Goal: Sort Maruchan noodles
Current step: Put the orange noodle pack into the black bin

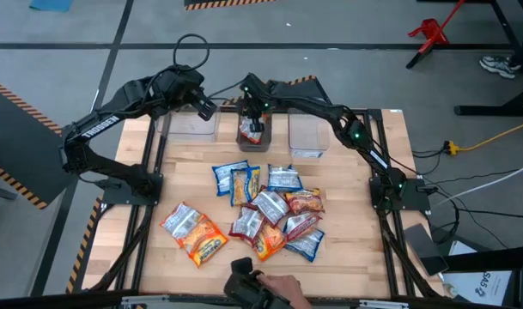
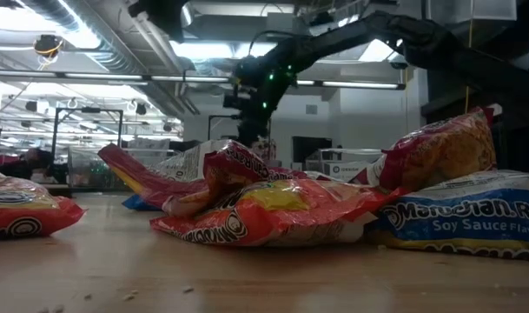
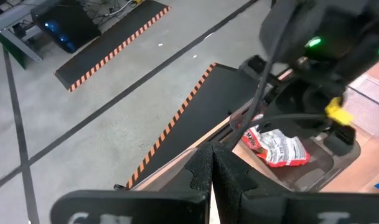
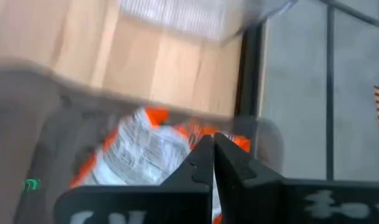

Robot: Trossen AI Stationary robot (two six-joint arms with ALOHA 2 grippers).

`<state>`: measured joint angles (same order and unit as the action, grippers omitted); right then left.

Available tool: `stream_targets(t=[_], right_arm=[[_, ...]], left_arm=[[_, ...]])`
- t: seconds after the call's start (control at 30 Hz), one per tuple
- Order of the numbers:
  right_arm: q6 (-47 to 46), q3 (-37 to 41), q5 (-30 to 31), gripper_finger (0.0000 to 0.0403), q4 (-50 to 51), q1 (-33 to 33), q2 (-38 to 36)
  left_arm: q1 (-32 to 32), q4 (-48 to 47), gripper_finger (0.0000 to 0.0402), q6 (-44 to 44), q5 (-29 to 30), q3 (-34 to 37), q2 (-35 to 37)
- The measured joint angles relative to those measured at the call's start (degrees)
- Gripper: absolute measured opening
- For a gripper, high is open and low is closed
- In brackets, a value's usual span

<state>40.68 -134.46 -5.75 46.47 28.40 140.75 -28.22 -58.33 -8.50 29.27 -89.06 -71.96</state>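
Left gripper (image 1: 206,109): fingers pressed together, holding nothing; over the far-left clear bin (image 1: 191,125)
Right gripper (image 1: 254,126): fingers together, empty; above the middle bin (image 1: 244,137), where one red-and-silver packet (image 3: 276,147) lies
Right bin (image 1: 307,136): far side of the table (image 1: 355,215)
Maruchan noodles (image 1: 265,210): loose pile mid-table; two more packets (image 1: 194,232) to its left
A person's hand (image 1: 282,287): near edge

Above the middle bin (image 1: 252,133), the right pincer (image 1: 254,120) hangs with fingers together; the left pincer (image 1: 207,109) is higher up, over the far-left clear bin. Noodle packets (image 1: 265,206) lie scattered on the surface (image 1: 347,249) near that bin.
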Motion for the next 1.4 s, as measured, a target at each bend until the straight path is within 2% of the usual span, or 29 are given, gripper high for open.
stream_targets(t=[0.17, 0.4, 0.77, 1.0, 1.23, 1.4], right_arm=[[-3.03, 0.97, -5.35, 0.0000, 3.59, -0.32, -0.54], [-1.49, 0.86, -5.40, 0.0000, 3.05, -0.67, 3.15], [-1.38, 0.51, -7.44, 0.0000, 5.93, 0.23, 2.96], [-0.15, 0.51, -5.54, 0.0000, -1.21, 0.68, 2.79], [-1.57, 0.51, -4.95, 0.0000, -3.85, 1.86, 6.91], [-5.95, 0.55, -7.58, 0.0000, -4.70, 2.77, 8.52]], left_arm=[[-0.01, -0.15, 0.0000, -0.17, -0.05, 0.00, 0.00], [-0.01, -0.33, 0.0000, -0.04, -0.15, 0.00, -0.02], [-0.03, -0.39, 0.0000, -0.02, -0.30, 0.00, -0.02], [-0.03, -0.39, 0.0000, 0.09, -0.08, 0.00, 0.00], [-0.05, -0.39, 0.0000, 0.09, 0.07, 0.00, -0.01], [-0.05, -0.39, 0.0000, 0.09, 0.08, 0.00, -0.01]])
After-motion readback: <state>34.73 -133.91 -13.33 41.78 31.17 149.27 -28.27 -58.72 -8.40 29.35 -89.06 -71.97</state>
